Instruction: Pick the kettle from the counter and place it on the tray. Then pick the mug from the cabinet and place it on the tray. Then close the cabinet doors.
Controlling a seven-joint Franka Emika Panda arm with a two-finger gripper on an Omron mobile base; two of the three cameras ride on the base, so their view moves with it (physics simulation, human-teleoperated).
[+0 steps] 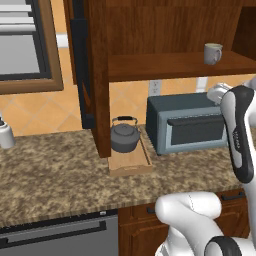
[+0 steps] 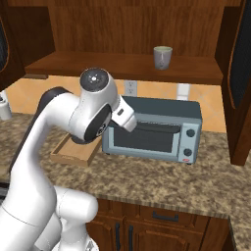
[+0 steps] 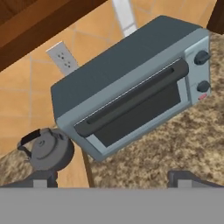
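The kettle (image 1: 124, 135) sits on the far end of the tray (image 1: 131, 165), which lies on the speckled worktop (image 1: 50, 170) just beside the grey toaster oven (image 1: 187, 122). The mug (image 1: 212, 53) stands upright on the wooden shelf inside the cabinet (image 1: 150, 30), above the oven, with the cabinet doors (image 1: 82, 65) swung open (one on each side). In the hand view the gripper (image 3: 113, 177) is spread wide and grasps nothing; its two dark fingertips (image 3: 41, 178) rise well apart at the bottom, with the kettle and tray near the left one and the oven front ahead
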